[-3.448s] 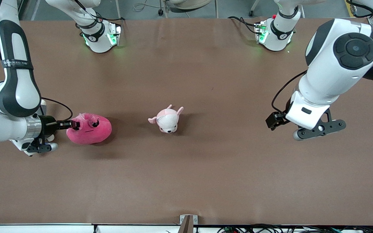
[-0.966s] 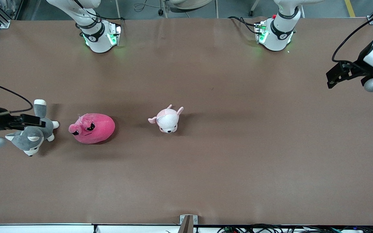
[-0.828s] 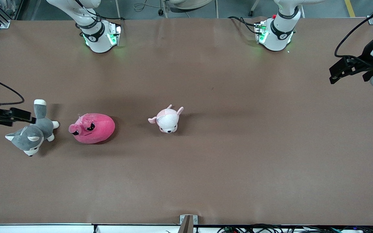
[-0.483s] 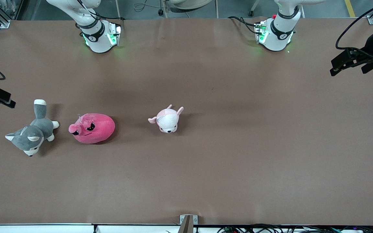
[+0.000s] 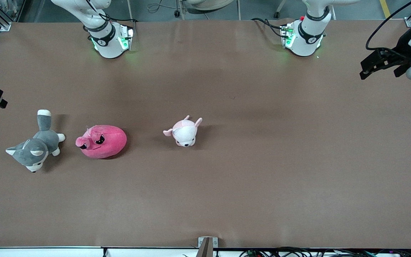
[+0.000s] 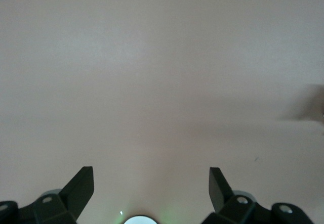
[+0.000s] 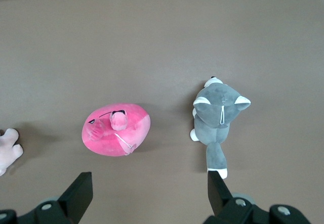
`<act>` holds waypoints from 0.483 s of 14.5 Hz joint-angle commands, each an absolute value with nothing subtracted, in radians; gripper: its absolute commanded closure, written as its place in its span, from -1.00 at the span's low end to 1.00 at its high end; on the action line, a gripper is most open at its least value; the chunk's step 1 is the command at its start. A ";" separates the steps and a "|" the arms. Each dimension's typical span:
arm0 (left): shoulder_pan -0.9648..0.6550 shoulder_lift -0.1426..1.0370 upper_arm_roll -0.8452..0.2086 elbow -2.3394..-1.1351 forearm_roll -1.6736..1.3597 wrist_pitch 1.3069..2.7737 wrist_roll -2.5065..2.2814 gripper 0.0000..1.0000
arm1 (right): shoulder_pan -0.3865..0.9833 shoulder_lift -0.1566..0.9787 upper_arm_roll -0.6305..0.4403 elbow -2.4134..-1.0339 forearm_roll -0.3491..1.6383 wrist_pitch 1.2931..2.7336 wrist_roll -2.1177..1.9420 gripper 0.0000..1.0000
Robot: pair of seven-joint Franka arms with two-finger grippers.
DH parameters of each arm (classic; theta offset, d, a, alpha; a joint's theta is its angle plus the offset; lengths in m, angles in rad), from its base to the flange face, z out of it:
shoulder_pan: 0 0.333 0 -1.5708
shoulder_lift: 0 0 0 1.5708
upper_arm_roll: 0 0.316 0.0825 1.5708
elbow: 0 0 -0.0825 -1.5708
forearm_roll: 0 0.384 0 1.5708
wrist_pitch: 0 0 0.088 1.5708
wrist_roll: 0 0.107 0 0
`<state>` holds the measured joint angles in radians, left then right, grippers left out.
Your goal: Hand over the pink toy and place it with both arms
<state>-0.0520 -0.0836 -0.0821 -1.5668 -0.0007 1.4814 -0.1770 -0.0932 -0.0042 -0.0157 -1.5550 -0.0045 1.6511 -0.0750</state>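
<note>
Pink toy (image 5: 101, 141) lies on the counter (image 5: 262, 160) between the grey plush (image 5: 34, 146) and pale puppy (image 5: 184, 132), long axis along the counter, face toward the right arm's end. Left tool (image 6: 152, 193) and right tool (image 7: 149, 193) both hang above the counter, fingers apart, empty.

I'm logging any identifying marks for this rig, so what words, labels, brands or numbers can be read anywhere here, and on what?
No text can be read in these views.
Black bands on the right arm's base and the left arm's base: small white marks, too small to read.
Pink toy, grey plush, puppy plush: no lettering visible.
</note>
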 commanded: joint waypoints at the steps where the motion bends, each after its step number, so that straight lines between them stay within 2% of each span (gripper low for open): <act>1: -0.060 -0.124 -0.083 -1.634 -0.003 1.520 -0.160 -1.00 | -0.086 -0.097 -0.011 -1.680 -0.031 1.686 -0.045 -1.00; 7: -0.063 -0.092 -0.084 -1.591 -0.003 1.519 -0.160 -1.00 | -0.092 -0.091 -0.015 -1.680 -0.029 1.681 -0.044 -1.00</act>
